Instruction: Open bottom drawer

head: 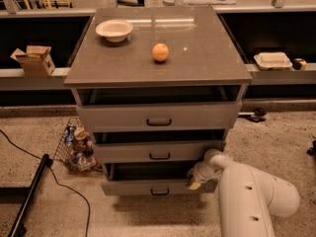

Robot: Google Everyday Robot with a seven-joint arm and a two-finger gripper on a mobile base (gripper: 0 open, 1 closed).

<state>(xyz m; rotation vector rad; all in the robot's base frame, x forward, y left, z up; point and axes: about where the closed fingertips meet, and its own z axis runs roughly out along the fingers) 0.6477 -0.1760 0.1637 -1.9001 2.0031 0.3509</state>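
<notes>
A grey cabinet [197,65] is standing with its bottom drawer [143,186] sitting partly pulled out near the floor, while the white arm's gripper [195,177] is resting against that drawer's right end, its grip impossible to tell.

1. A bowl [114,30] sits on the desk [197,63] at its back left; an orange [160,52] lies to the bowl's right, nearer the middle.
2. In the desk's front, the top drawer [118,118] is above the middle drawer [128,153], with the bottom drawer [133,187] lowest.
3. The pincer [195,177] is at the bottom drawer's right end; its arm [247,196] reaches in from the lower right.
4. A wire basket [76,144] stands on the floor, left of the desk.
5. Behind, a box [34,60] sits on the left ledge and a tray [272,59] on the right.
</notes>
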